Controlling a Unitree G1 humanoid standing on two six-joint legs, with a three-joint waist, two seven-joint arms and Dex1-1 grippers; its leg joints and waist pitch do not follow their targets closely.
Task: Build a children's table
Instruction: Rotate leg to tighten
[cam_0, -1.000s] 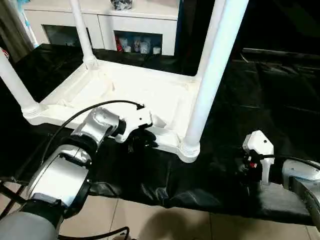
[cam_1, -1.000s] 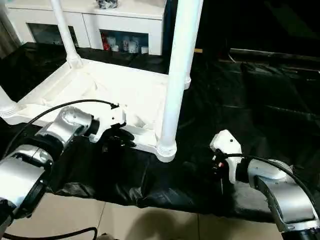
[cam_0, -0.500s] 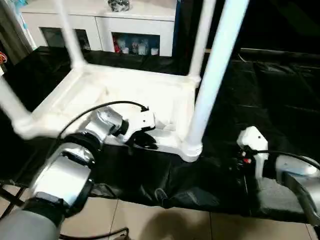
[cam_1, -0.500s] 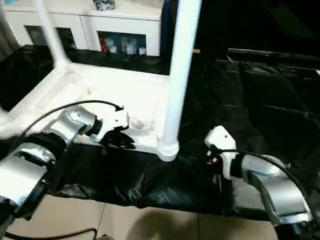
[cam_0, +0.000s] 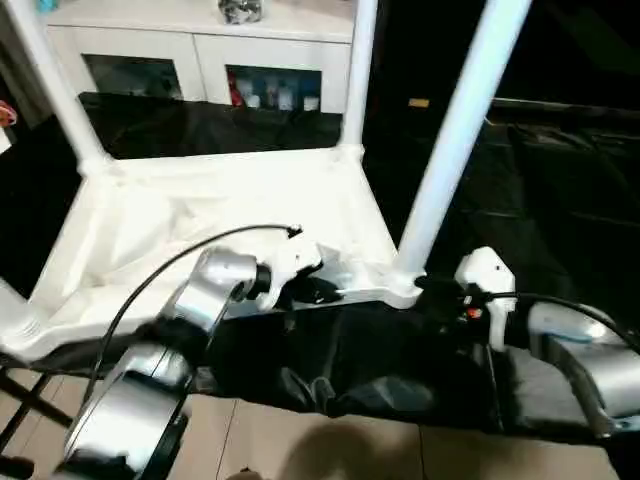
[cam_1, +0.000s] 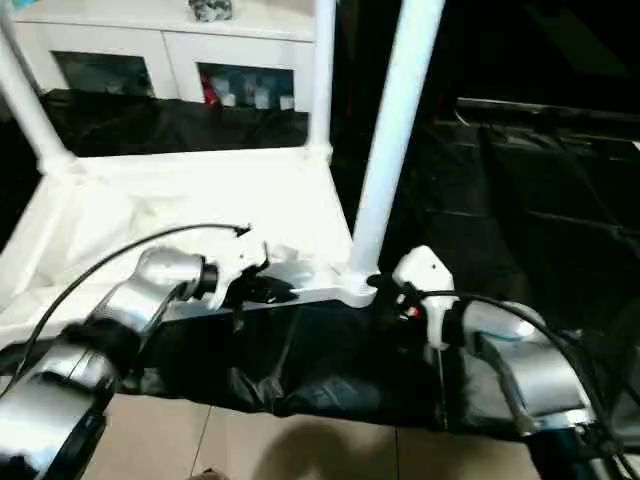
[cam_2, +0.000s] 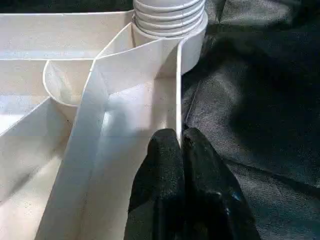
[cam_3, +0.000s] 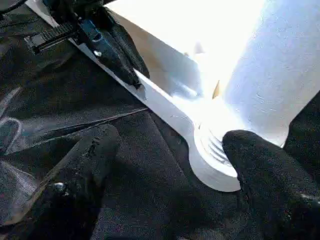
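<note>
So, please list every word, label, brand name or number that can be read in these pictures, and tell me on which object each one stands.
No text can be read in any view.
Children's table, legs and rim: plain white, no marking.
Items inside the white cabinet: perhaps labels, too small and blurred to read.
Small yellowish tag in the dark background: too small to read.
Red spot on the right claw housing: only a colour, no letters.

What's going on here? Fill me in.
A humanoid robot is working on a white children's table that lies upside down on a black-covered work table, its legs pointing up. The left gripper is shut on the thin rim of the tabletop near one corner. The right gripper is open, its two black fingers on either side of that corner's socket where the nearest leg is seated. A white cabinet stands behind.
</note>
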